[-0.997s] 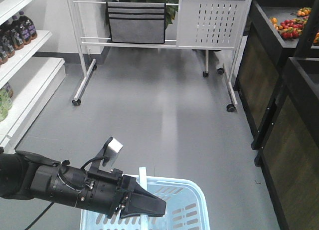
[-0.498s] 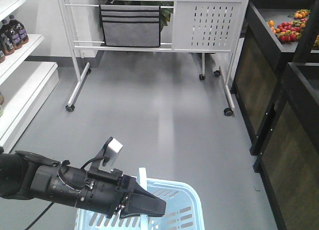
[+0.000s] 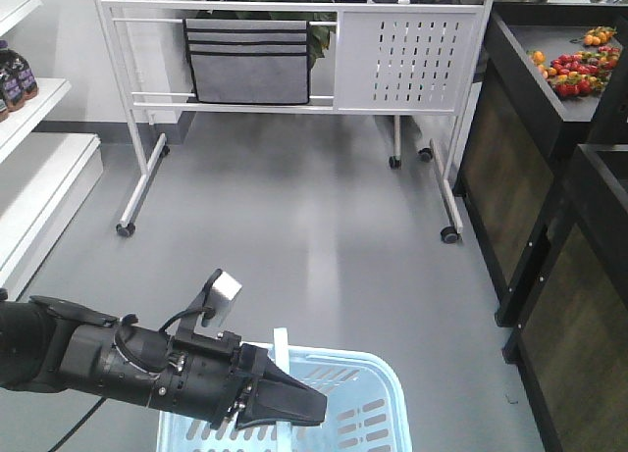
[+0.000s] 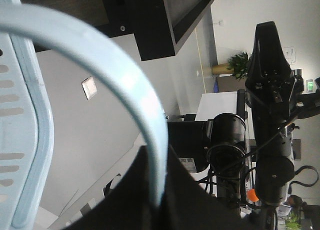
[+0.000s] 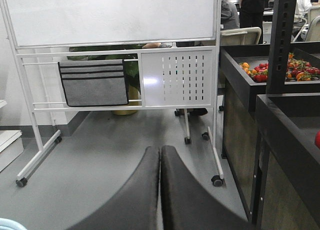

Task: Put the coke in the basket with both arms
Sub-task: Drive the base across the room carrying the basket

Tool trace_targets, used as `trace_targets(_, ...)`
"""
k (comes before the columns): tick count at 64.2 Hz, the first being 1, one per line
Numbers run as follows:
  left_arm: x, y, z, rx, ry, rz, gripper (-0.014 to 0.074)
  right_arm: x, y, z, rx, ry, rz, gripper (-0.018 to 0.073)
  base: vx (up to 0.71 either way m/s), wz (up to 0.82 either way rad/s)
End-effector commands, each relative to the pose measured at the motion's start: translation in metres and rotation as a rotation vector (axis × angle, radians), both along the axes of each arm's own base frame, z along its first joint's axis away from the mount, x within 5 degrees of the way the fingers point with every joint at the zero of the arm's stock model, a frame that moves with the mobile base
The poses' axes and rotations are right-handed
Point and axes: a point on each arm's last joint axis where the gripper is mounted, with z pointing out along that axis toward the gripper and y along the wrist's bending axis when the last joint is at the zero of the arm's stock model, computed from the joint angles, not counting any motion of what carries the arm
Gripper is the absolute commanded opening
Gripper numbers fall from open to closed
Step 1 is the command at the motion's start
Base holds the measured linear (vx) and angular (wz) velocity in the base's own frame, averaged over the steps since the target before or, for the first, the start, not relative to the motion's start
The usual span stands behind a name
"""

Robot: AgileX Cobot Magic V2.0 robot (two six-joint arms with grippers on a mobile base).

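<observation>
Front view: left tool (image 3: pixel 294 405) clamped on the handle (image 3: pixel 282 349) of 1 basket (image 3: pixel 378 393), low in frame; 0 coke in sight.
Left wrist view: handle passes between the pressed jaws (pinched firmly, it seems).
Right wrist view: right tool (image 5: pixel 160 190) closed, empty.
Progress: probably early; coke not in any view, fetching and placing not yet done.

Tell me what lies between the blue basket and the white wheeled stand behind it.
Nothing: the front-facing view shows only bare grey floor between the basket and the wheeled stand.
</observation>
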Motion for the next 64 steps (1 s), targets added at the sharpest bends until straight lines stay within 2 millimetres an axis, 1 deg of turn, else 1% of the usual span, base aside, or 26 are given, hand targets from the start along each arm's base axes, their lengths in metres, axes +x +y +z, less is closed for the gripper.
trace_targets(1,-0.0001,-0.0032,0.0288,-0.159,-0.022,0.018,-0.0006,-0.0006,0.0001,0.0047,-0.009,-0.078,0.000,-0.0010,0.21,-0.03)
trace_targets(64,-0.0001,-0.0032,0.0288,-0.159,-0.022,0.018,-0.0006,-0.0006,0.0001,0.0045,-0.009,-0.077,0.000,-0.0010,0.20,-0.05)
